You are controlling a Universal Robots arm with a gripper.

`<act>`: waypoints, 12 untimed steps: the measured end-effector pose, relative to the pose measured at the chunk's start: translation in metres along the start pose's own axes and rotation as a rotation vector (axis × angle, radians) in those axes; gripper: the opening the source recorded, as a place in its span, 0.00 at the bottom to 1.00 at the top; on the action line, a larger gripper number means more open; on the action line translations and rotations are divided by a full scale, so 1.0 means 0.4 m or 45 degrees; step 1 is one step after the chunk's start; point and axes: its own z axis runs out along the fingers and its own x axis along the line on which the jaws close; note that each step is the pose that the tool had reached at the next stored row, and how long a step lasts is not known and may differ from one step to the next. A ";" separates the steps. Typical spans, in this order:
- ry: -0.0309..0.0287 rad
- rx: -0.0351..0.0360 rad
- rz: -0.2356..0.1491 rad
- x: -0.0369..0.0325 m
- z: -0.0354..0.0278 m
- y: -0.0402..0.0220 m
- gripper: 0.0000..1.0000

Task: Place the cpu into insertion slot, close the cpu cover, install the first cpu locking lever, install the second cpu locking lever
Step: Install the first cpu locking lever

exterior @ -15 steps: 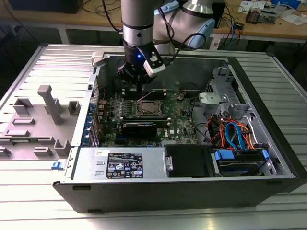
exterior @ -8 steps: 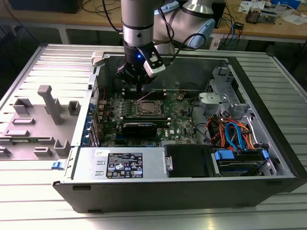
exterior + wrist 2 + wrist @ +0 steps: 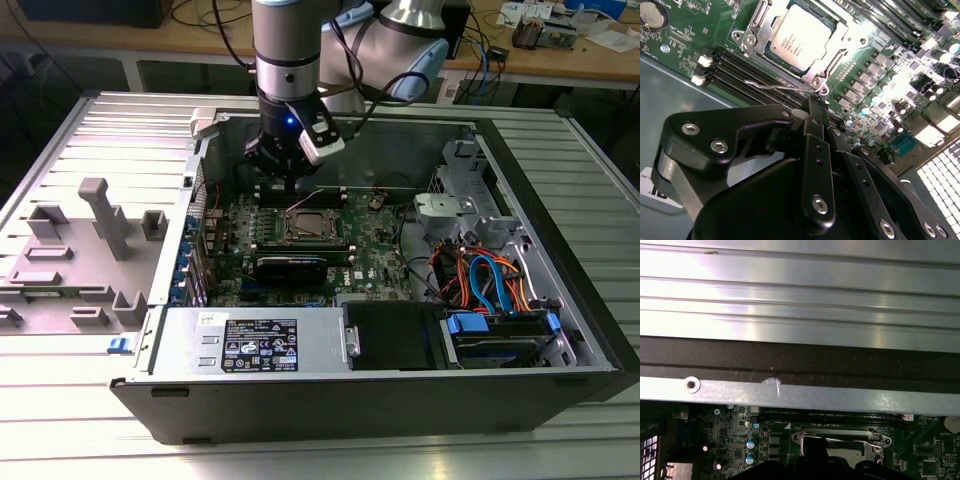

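End effector: the end effector (image 3: 819, 106) hung inside the open computer case (image 3: 400, 392), its fingers drawn together with nothing seen between them and its tips just beside a corner of the socket.
Cpu: the cpu (image 3: 800, 36) lay flat in the insertion slot (image 3: 290, 230), silver top up.
Cpu cover: the cpu cover (image 3: 842, 42) lay down over the chip's edges, framing it.
Locking lever: one thin wire locking lever (image 3: 772, 86) stood free above the memory slots (image 3: 740, 64), its end close to the fingertips; whether they touched could not be told.
Motherboard: the green motherboard (image 3: 880, 70) lay on the case floor.
Worktop: the case sat on a ribbed metal worktop (image 3: 60, 430), with grey fixtures (image 3: 100, 215) at the exterior view's left.
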 end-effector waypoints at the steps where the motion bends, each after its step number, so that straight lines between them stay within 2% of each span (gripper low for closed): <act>1: -0.0001 -0.0027 0.000 0.000 0.004 0.000 0.11; 2: -0.0005 -0.0101 0.000 -0.002 0.008 0.000 0.11; 4: -0.0005 -0.0158 0.000 -0.010 0.018 -0.001 0.11; 8: -0.0006 -0.0180 0.000 -0.022 0.028 -0.002 0.11; 10: -0.0001 -0.0189 0.000 -0.036 0.043 0.000 0.11; 11: 0.0002 -0.0190 0.000 -0.049 0.048 0.006 0.11; 12: 0.0002 -0.0190 0.000 -0.051 0.050 0.007 0.11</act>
